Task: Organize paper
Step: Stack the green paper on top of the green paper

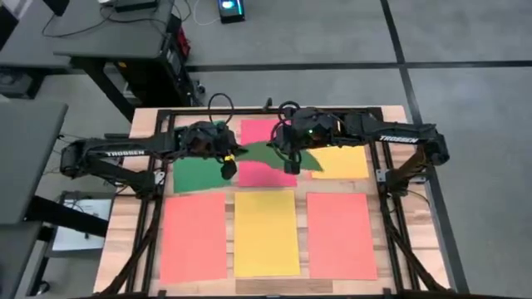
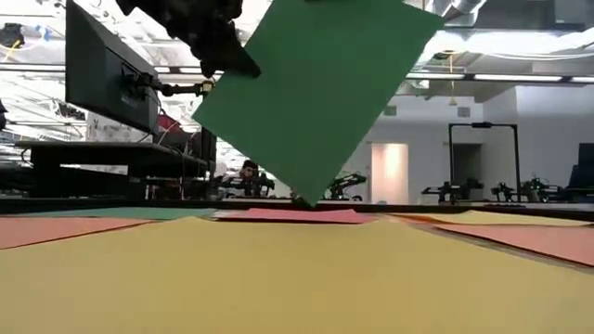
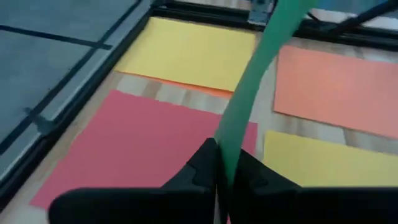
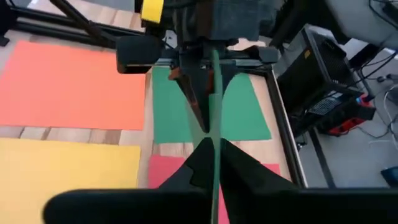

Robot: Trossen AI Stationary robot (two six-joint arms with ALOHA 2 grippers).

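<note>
1. A light wooden slatted table top is seen at the centre of the floor.
2. A dark grey desk is placed beyond the table's far left corner.
3. A black flat monitor is seen beyond the table's far edge.

This was a robotics lab; beyond the left claw stood a monitor on a desk; farther back, more robot arms on benches.
</note>
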